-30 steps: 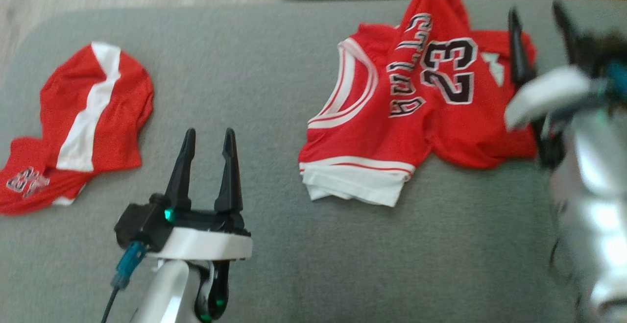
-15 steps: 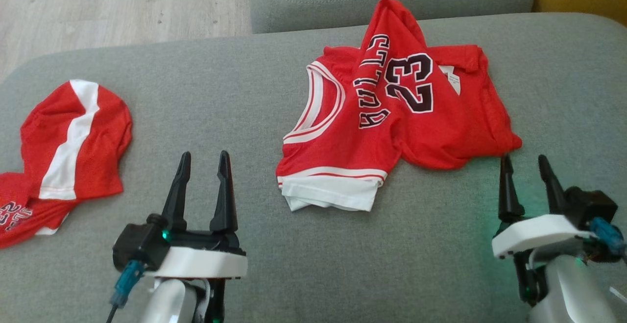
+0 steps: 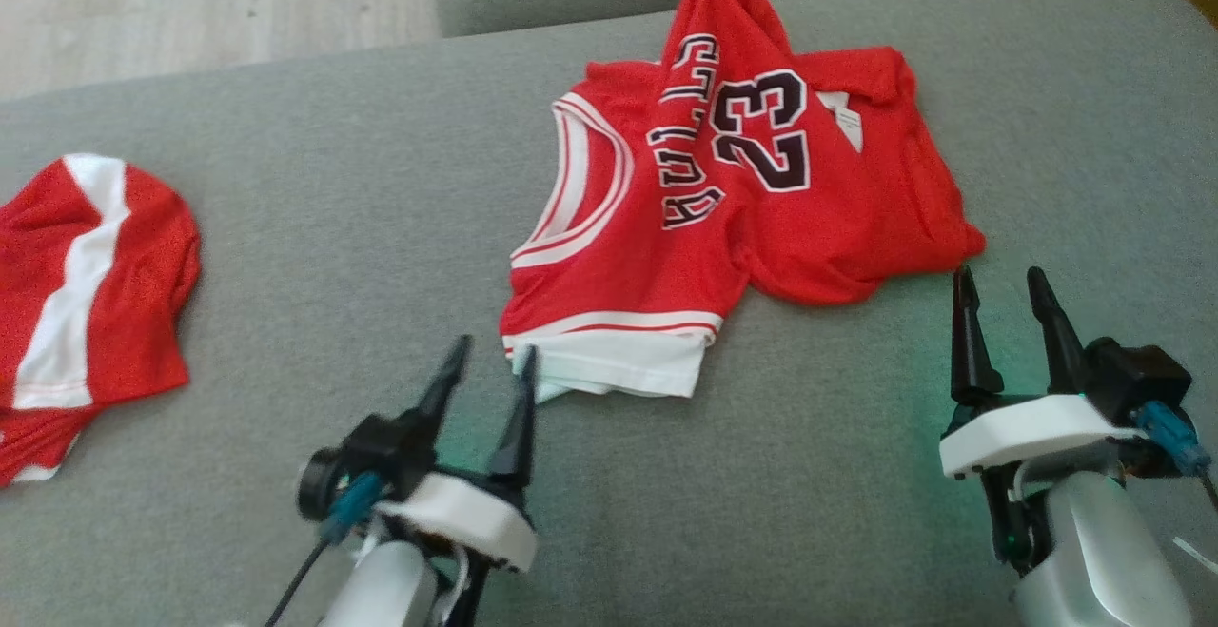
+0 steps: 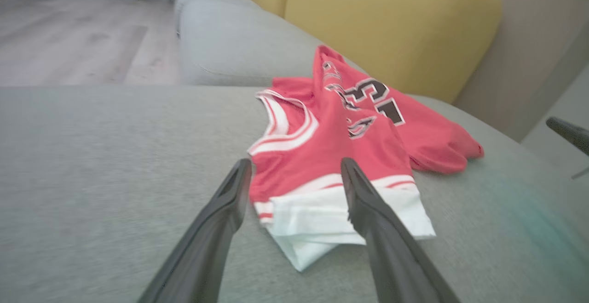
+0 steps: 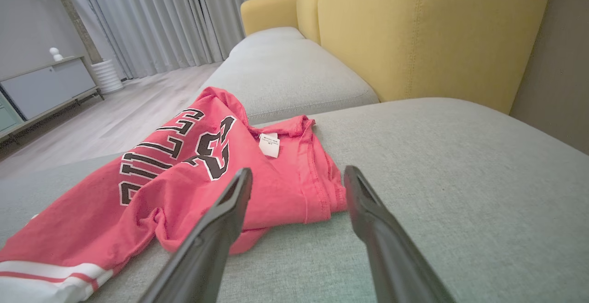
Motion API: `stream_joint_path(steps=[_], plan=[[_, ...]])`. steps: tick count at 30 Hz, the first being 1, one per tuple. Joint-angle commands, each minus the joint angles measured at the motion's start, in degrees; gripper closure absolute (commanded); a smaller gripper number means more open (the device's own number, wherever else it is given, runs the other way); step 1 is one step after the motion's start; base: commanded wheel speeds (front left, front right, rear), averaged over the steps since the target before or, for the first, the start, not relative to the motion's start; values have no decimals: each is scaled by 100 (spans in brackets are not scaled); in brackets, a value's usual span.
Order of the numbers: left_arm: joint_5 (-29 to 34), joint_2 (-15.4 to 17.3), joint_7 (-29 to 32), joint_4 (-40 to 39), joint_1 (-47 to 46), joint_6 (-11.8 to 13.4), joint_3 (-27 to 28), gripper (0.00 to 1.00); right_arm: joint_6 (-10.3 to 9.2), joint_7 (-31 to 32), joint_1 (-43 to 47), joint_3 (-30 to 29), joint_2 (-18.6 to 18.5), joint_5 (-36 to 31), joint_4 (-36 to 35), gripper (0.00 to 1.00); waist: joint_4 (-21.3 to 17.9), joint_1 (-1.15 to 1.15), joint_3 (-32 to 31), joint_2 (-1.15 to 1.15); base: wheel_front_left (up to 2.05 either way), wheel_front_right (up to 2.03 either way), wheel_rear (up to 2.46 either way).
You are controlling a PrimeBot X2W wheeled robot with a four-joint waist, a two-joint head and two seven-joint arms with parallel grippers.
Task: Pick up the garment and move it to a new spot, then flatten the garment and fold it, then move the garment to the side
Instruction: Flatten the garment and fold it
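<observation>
The garment (image 3: pixel 818 218) is a crumpled red jersey with white trim and the number 23, lying on the grey sofa cushion (image 3: pixel 333 180). My left gripper (image 3: pixel 496 348) is open, with its fingertips just short of the jersey's white hem corner. In the left wrist view the garment (image 4: pixel 322 146) lies straight ahead of the open left gripper (image 4: pixel 295 162). My right gripper (image 3: pixel 999 273) is open and empty, its tips just below the jersey's near right red corner. In the right wrist view the garment (image 5: pixel 161 188) lies before the open right gripper (image 5: pixel 299 170).
A second red and white garment (image 3: pixel 86 294) lies at the cushion's left edge. Beyond the cushion are a yellow backrest (image 5: pixel 437 31), another grey cushion (image 5: pixel 285 68) and a wooden floor (image 3: pixel 190 9). A finger (image 4: pixel 568 133) of the right gripper shows at the left wrist view's right edge.
The head camera has shifted. My left gripper has swung right to the jersey's white hem. My right arm has come down from beside the jersey to its near right corner.
</observation>
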Motion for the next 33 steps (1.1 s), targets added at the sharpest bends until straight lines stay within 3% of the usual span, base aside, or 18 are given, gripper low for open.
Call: stream_joint_path(steps=[1,6,10,21,22,23,24,33], plan=[[29,25,75,-74,-330,-3,79,0,-5,-62,-208,151,-8,53,-191,0,-82,0,60,0,0,0,0],[-46,25,507,458,-573,216,-156,0,-5,-62,-264,190,-8,89,-209,0,-249,0,143,0,0,0,0],[-141,25,543,766,-740,583,-183,0,-5,-62,-277,247,-8,126,-234,0,-342,0,199,0,0,0,0],[-461,25,556,1148,-996,683,-405,1,-5,-62,-303,336,-7,170,-254,0,-472,0,279,0,0,0,0],[-491,25,568,1171,-1011,676,-432,52,-5,-62,-304,331,-7,168,-255,0,-473,0,283,0,0,0,0],[-491,25,568,1171,-1011,676,-432,52,-5,-62,-304,331,-7,168,-255,0,-473,0,283,0,0,0,0],[-509,25,560,1187,-1027,667,-459,100,-5,-62,-304,322,-7,164,-255,0,-472,0,283,0,0,0,0],[-756,48,28,989,-1108,812,-313,100,-5,-62,-310,289,-7,127,-211,0,-399,0,189,0,0,0,0]])
